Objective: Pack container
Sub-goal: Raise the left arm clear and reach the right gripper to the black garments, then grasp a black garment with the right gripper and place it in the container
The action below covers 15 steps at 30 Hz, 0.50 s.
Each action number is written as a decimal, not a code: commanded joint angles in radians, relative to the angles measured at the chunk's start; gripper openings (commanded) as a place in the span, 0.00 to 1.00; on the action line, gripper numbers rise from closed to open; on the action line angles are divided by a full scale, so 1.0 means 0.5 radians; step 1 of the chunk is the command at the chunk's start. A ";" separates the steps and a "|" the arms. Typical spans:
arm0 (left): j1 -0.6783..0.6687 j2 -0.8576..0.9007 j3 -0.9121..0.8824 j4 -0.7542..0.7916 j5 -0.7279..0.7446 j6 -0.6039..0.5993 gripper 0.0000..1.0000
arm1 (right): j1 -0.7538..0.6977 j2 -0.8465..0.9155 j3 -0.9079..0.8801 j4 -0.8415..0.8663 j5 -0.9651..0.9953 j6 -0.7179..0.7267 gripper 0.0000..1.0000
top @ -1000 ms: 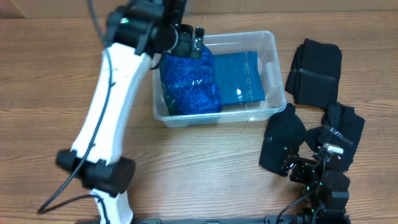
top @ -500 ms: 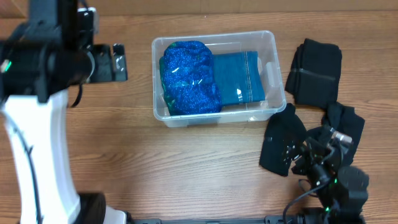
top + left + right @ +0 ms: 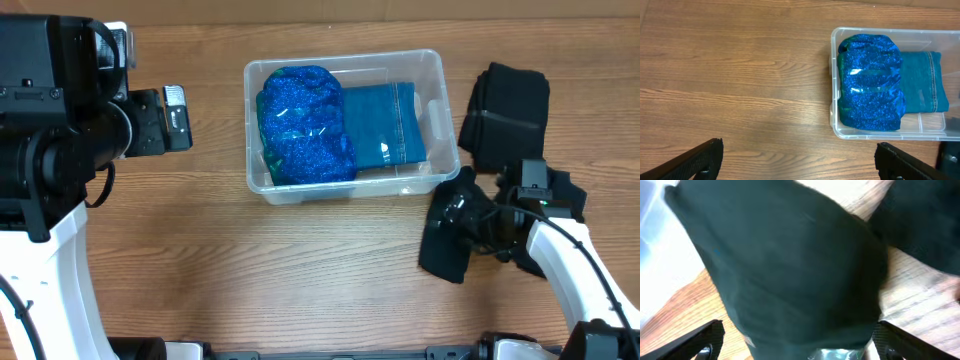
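A wood-grain table [image 3: 330, 270] fills nearly every view, warm mid-brown with darker streaks running side to side. Along the table's far edge lies a paler tan strip [image 3: 450, 8], too narrow to identify. Along its near edge runs a dark bar [image 3: 330, 353]. The light is soft and even, leaving weak shadows and a faint sheen on the table.

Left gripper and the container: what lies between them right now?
Only bare wooden table lies between the left gripper and the container, its left wall facing the gripper; the overhead view shows this.
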 commanded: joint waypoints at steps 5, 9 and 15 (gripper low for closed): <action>-0.001 0.011 0.006 0.002 -0.026 -0.027 1.00 | -0.129 -0.015 -0.026 0.084 -0.209 -0.158 1.00; -0.001 0.011 0.006 0.003 -0.026 -0.027 1.00 | -0.129 -0.015 -0.127 0.323 -0.336 -0.143 0.97; -0.001 0.011 0.006 0.002 -0.026 -0.027 1.00 | -0.129 -0.015 -0.277 0.391 -0.343 -0.151 0.76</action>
